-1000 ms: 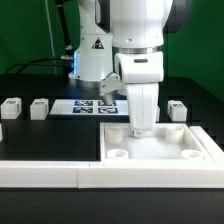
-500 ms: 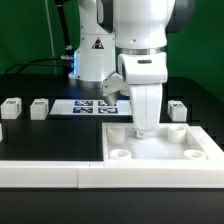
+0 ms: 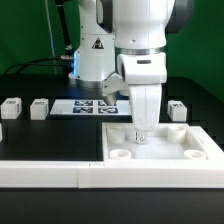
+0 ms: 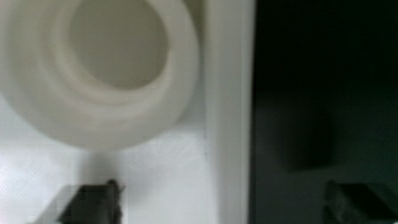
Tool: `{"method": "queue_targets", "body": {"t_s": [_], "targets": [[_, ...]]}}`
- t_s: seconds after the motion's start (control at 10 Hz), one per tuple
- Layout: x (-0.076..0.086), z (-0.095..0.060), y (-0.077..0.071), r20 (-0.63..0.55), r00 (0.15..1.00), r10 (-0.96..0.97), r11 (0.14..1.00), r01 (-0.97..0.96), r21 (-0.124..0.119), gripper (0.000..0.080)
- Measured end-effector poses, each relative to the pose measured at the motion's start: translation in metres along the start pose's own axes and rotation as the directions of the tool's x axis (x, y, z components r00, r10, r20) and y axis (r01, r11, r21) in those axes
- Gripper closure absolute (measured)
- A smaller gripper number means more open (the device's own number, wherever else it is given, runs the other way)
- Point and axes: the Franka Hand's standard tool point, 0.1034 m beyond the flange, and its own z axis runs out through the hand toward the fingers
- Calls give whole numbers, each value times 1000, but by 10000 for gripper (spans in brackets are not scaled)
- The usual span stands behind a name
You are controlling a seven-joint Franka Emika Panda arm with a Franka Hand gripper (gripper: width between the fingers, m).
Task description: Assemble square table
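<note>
The wrist view is blurry: only a bit of the table [image 4: 178,165], one round socket [image 4: 111,70] and the dark tips of the gripper [image 4: 228,205] show, wide apart, with the table's edge between them and nothing held. In the exterior view the white gripper [image 3: 140,132] is hard to tell from the white table [image 3: 160,148], which lies in front on the exterior view's right. Three legs [image 3: 40,108] stand behind near the marker board [image 3: 88,107], and a rail [image 3: 50,173] lies in front.
</note>
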Motion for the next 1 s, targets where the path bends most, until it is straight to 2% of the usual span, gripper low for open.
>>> {"method": "queue_targets", "body": {"t_s": [0.1,0.2,0.8,1.0], "targets": [[0,0,0,0,1000,0,1000,0,0,165],[0,0,0,0,1000,1,1000,-1,0,154],[0,-1,0,0,1000,5,1000,-5,-1,151],[15,-23,-1,4,991,135,990,-135,-30,151]]}}
